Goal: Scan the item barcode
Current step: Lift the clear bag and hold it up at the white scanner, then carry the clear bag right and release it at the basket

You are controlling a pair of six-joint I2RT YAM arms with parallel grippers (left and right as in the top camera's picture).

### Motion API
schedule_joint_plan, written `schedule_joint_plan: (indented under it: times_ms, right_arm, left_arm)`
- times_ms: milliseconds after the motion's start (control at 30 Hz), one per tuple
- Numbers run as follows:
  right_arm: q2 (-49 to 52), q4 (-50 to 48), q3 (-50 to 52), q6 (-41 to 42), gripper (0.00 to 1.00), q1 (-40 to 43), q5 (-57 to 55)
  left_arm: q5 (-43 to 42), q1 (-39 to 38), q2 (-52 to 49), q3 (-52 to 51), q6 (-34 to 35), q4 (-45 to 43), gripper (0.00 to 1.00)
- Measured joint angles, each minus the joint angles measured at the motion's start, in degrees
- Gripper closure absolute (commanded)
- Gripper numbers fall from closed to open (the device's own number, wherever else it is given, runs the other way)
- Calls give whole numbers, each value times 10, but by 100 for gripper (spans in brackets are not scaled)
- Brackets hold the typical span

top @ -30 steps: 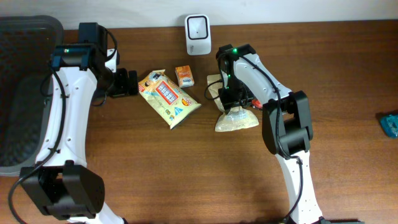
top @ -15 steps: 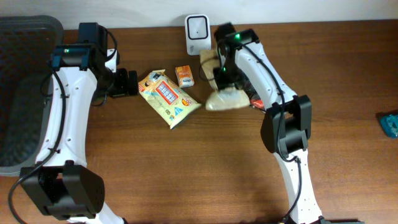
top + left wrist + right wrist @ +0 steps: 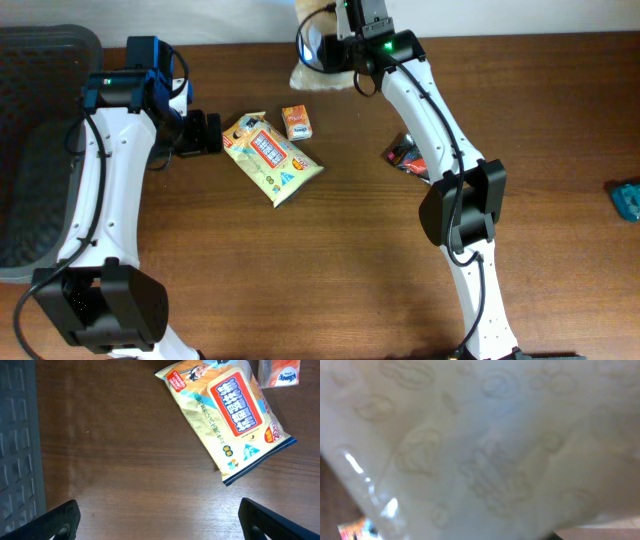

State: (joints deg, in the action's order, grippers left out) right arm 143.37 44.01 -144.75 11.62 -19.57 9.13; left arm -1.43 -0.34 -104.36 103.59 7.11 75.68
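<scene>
My right gripper (image 3: 350, 45) is raised at the table's far edge and is shut on a pale cream bag (image 3: 312, 76). The bag hangs right in front of the white scanner (image 3: 309, 47), and only a sliver of the scanner shows. In the right wrist view the bag (image 3: 480, 450) fills the whole picture and hides the fingers. My left gripper (image 3: 205, 133) stands open left of a yellow snack bag (image 3: 270, 158). In the left wrist view it (image 3: 160, 522) has only bare wood between its fingertips, and the yellow snack bag (image 3: 230, 415) lies ahead of it.
A small orange packet (image 3: 296, 122) lies beside the yellow bag. A red and black packet (image 3: 405, 157) sits right of centre under the right arm. A teal item (image 3: 627, 200) is at the right edge. A dark basket (image 3: 30, 150) stands at the far left.
The right gripper lifted the pale bag off the table and carried it back and left to the scanner, uncovering the red and black packet. The left arm has not moved.
</scene>
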Motion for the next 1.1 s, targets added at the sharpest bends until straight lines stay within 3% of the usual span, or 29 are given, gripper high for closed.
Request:
schedule_joint_plan:
  times_ms: [200,733,900,1100]
  right_arm:
    - [5,-92,-1,39,60,0,-28]
    - [57,-91,-2,197,61,0,-50]
    - [57,-46,-26,209,61,6,-47]
    - [28,108,-115,213,61,81,-42]
  left_arm:
    - [0,0,0,0,0,0,1]
    - [0,0,0,0,0,0,1]
    - [0,0,0,0,0,0,1]
    - [0,0,0,0,0,0,1]
